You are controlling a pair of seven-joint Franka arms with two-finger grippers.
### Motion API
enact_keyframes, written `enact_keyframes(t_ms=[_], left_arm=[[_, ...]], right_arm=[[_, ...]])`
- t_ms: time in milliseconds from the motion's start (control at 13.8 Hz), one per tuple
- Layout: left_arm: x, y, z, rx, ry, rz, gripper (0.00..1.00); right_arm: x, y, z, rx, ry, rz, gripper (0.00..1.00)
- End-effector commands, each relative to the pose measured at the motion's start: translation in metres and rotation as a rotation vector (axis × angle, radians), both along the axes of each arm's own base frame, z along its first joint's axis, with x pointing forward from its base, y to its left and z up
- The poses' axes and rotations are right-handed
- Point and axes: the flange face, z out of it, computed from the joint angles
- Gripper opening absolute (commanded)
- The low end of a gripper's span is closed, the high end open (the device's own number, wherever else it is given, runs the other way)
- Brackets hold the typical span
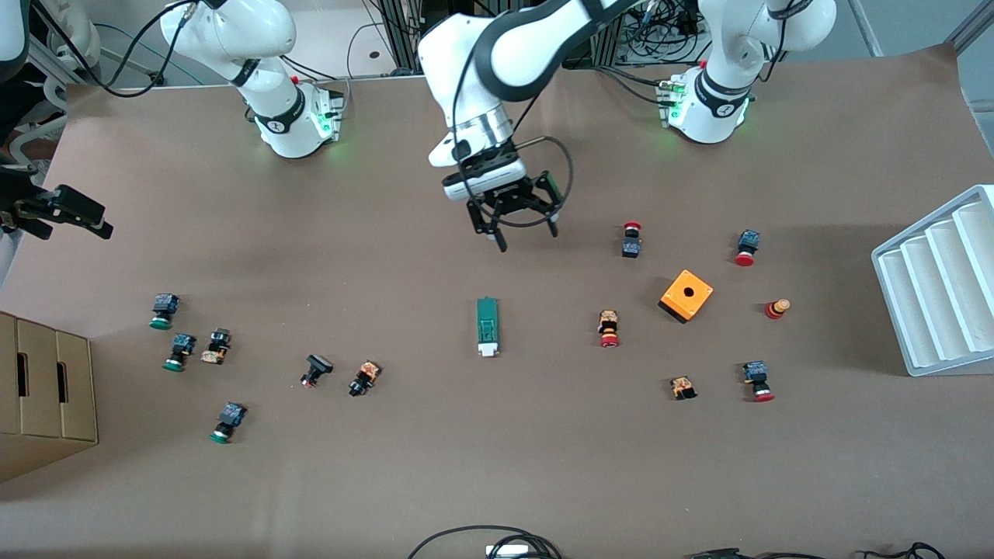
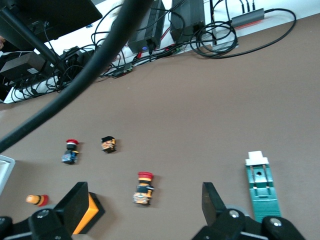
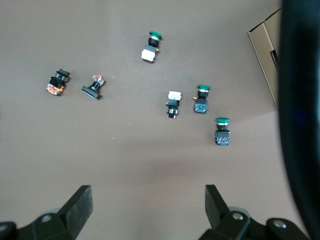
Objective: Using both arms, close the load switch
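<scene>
- The load switch [image 1: 488, 327] lies flat mid-table [image 1: 497, 466], white block end toward the front camera.
- Left pincer [image 1: 514, 227] hangs spread above the table, holding nothing.
- Right pincer [image 1: 74, 211] waits at the right arm's end, fingers spread.
- White ribbed tray [image 1: 936, 283] seems empty; cardboard box [image 1: 46, 396] contents are hidden.
- Orange box [image 1: 686, 296] sits among push buttons [image 1: 609, 328].

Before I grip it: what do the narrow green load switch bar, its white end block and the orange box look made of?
Narrow green load switch bar: likely moulded plastic, matte, with no metallic glint. White end block: probably plastic too, smooth and uniformly white. Orange box: seemingly hard plastic with a slight sheen, crisp edges and a round hole on top.
</scene>
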Motion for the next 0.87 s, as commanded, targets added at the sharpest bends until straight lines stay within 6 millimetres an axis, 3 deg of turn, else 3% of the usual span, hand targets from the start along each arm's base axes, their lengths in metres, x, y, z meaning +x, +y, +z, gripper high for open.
enact_keyframes(t_ms=[0,290,798], left_arm=[[0.008,0.035,0.04,0.043,0.04,-0.018,1.0],[0.046,0.085,0.082,0.05,0.098,0.007,1.0],[0.085,0.122,0.13,0.021,0.206,-0.027,1.0]], right_arm=[[0.007,-0.003,0.003,-0.027,-0.014,-0.001,1.0],[0.008,-0.006,0.011,-0.052,-0.024,0.032,1.0],[0.008,-0.007,0.01,-0.045,-0.026,0.086,1.0]])
